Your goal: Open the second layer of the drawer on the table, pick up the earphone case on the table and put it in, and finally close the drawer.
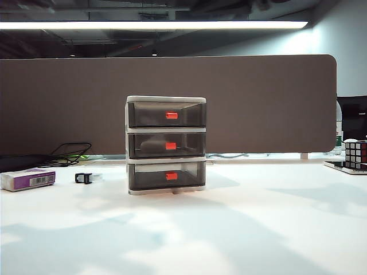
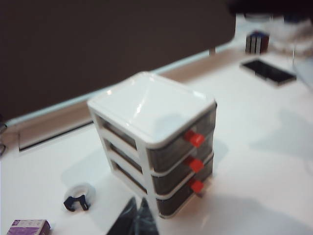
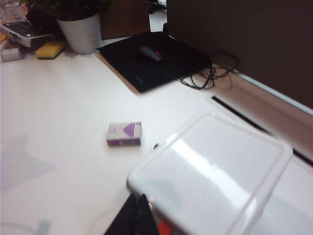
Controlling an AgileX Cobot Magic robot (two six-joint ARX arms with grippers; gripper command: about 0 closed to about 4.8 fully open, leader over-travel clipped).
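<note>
Left gripper (image 2: pixel 137 215): dark fingertips pressed together at the frame edge of the left wrist view, clenched on nothing, hanging above the table (image 2: pixel 274 161) just off the drawer (image 2: pixel 156 142) front corner. Not touching the unit. Right gripper (image 3: pixel 133 215): dark tips barely in view in the right wrist view, apparently together, nothing visible between them; not clear enough to tell clenched from released. Hovering above the drawer lid edge, red handle peeking just beside the tips. No arm visible in the exterior view, only soft shadows on the tabletop.

Outward: drawer upright mid-table, all three smoky trays pushed flush, red handles in line. Second layer (image 1: pixel 166 145) shut; pale curved shape faintly visible through its front, possibly the earphone case, too dim to confirm. Earphone case nowhere on the open tabletop in any view. Small black clip (image 1: pixel 84 178) resting left of the unit, near it. Purple-and-white box (image 1: pixel 27 179) further left, well apart. Cube puzzle (image 1: pixel 355 152) and dark flat device at far right edge. Mouse on black pad, potted plant, cables behind, off the work area.

Progress judgement: looks finished or nearly so. Case gone from table, middle tray closed, both grippers clear of the unit. Left to do, if anything: nothing obvious beyond parking the arms. Caveat: case inside tray inferred, not plainly seen.
</note>
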